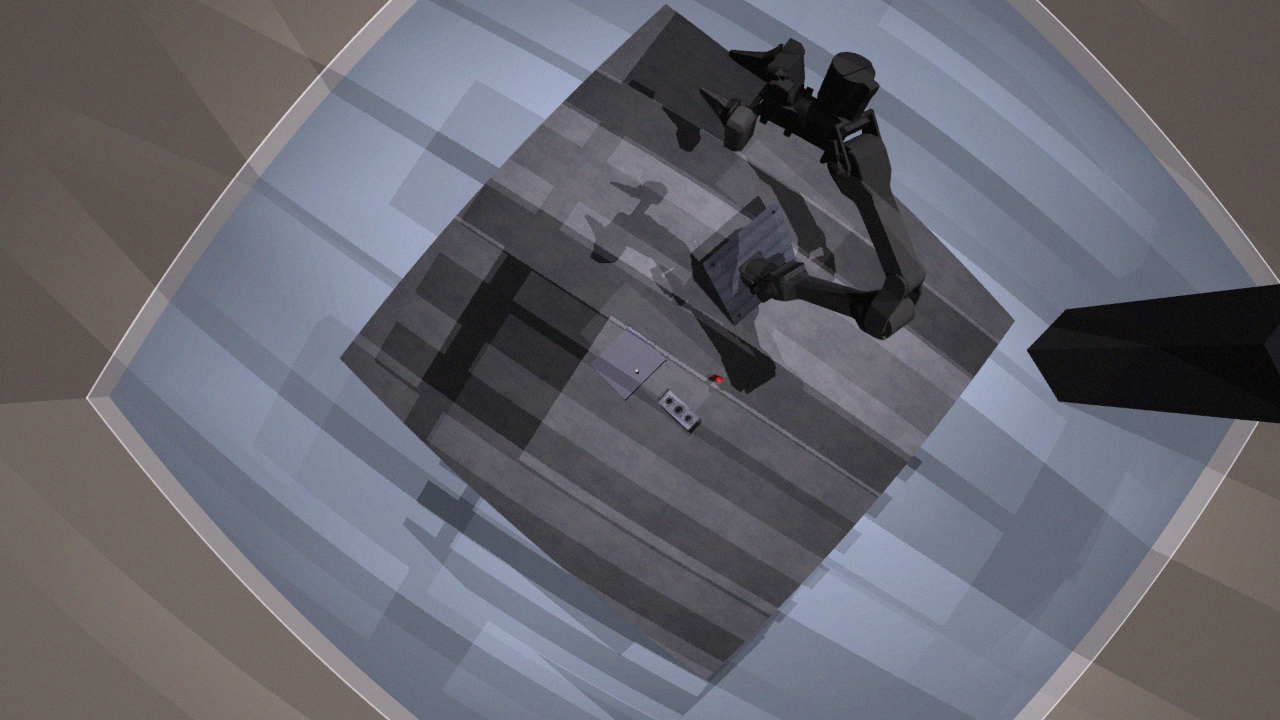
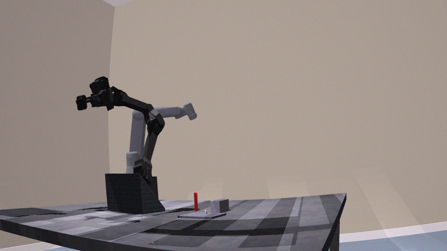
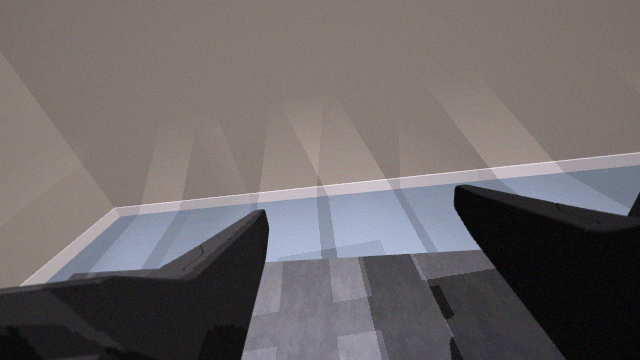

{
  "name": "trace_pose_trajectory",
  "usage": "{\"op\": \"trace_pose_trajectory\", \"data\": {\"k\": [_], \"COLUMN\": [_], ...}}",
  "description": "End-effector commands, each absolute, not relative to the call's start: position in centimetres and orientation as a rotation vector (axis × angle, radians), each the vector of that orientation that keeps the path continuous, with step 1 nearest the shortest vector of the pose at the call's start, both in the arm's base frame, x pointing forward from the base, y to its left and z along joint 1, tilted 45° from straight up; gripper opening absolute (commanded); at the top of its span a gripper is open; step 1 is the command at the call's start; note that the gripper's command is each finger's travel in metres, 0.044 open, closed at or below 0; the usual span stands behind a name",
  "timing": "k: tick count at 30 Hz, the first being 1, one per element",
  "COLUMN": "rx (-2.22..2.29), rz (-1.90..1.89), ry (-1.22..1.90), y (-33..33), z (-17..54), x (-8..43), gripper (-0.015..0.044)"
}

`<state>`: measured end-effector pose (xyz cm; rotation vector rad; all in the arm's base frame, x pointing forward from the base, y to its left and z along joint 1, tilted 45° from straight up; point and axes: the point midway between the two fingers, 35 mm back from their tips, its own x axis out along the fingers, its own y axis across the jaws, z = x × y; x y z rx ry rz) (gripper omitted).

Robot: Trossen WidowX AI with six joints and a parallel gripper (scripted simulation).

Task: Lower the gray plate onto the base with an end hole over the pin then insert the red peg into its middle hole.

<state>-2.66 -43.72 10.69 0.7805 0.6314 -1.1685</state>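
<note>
The gray plate (image 1: 682, 414) has three holes facing up and lies beside the base, off the pin. In the exterior view a gray box shape (image 2: 219, 206) shows there; whether it is all plate is unclear. The flat gray base (image 1: 626, 351) (image 2: 215, 215) lies on the table with its small pale pin (image 1: 636, 370) (image 2: 205, 211) upright and bare. The red peg (image 1: 717, 378) (image 2: 196, 201) stands upright near the plate. My gripper (image 1: 716, 72) (image 2: 81, 102) (image 3: 359, 207) is open and empty, high above the table, far from plate and peg, pointing away from them.
The dark arm mount (image 1: 744, 259) (image 2: 123, 194) stands on the table (image 1: 626, 555) (image 2: 88, 246) between the gripper side and the parts. A pale gray arm (image 2: 136, 134) shows behind my arm in the exterior view. A dark beam (image 1: 1163, 353) shows at the right in the top view.
</note>
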Motion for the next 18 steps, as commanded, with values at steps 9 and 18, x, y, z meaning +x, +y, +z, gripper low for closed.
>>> {"op": "trace_pose_trajectory", "data": {"k": [9, 18], "rx": [0.551, 0.248], "rz": [-0.74, -0.231], "ry": [0.834, 0.976], "y": [-41.2, -34.0], "z": [10.7, 10.7], "x": [9.1, 21.6], "gripper": [0.044, 0.044]}}
